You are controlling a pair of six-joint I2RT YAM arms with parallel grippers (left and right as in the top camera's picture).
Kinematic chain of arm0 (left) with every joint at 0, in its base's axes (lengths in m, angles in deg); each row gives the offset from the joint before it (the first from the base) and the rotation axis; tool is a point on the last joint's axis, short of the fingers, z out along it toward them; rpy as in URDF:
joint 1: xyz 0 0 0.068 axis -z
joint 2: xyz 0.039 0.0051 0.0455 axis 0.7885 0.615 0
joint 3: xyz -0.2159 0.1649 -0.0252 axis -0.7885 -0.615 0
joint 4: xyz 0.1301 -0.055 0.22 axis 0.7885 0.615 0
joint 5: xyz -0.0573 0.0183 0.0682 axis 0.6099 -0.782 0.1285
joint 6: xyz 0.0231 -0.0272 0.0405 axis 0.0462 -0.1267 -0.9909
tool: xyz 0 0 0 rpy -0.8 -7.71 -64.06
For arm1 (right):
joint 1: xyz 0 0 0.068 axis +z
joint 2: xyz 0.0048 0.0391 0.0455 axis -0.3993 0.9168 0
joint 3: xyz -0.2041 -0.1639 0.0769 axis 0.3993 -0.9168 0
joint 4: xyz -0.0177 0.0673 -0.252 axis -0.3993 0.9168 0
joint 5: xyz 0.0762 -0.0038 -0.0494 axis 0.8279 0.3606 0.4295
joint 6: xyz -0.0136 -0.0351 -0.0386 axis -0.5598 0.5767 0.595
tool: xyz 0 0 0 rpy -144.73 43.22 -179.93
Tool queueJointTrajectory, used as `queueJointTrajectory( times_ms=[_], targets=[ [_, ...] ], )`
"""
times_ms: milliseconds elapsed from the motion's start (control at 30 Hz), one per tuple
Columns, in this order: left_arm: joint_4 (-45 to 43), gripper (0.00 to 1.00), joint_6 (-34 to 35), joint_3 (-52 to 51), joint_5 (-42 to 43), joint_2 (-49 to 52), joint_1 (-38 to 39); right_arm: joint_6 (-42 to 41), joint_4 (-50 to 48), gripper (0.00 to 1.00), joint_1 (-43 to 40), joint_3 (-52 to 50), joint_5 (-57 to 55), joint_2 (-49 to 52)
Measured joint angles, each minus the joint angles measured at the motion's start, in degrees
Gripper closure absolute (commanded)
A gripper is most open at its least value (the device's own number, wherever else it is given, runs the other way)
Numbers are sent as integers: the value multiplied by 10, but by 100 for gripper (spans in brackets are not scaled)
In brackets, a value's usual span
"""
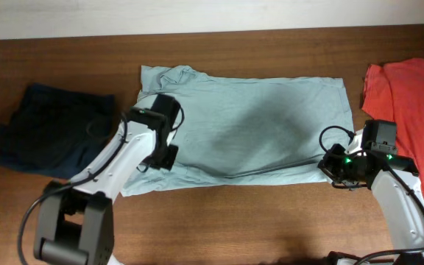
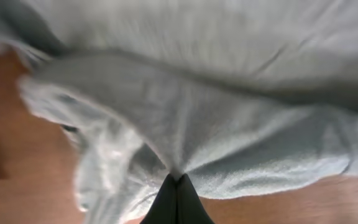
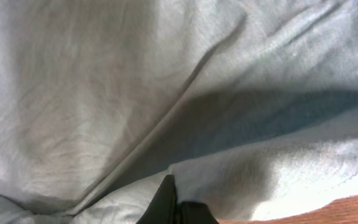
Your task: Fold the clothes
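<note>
The pale grey-blue T-shirt (image 1: 256,125) lies spread across the middle of the table. My left gripper (image 1: 169,157) is shut on the T-shirt's cloth near its lower left edge; the left wrist view shows the fingers (image 2: 176,182) pinching a gathered fold of the T-shirt (image 2: 229,124). My right gripper (image 1: 328,166) is shut on the T-shirt's lower right corner; the right wrist view shows the fingers (image 3: 170,186) pinching a lifted edge of the T-shirt (image 3: 135,81). The dark navy garment (image 1: 54,129) lies at the left. The orange-red shirt (image 1: 411,110) lies at the right edge.
The wooden table (image 1: 234,221) shows bare along the front, between the two arm bases. A pale wall or surface (image 1: 197,15) runs along the back edge. The navy garment sits close to my left arm, the orange-red shirt close to my right arm.
</note>
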Motion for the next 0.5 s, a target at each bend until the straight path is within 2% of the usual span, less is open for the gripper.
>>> queueJointTrajectory(
  times_ms=[367,500],
  targets=[
    [-13,99,0,15,-31,-18,0,0,-110,95,0,14,8,0],
    [-45,100,0,15,-37,-18,0,1,-132,89,0,15,10,1]
  ],
)
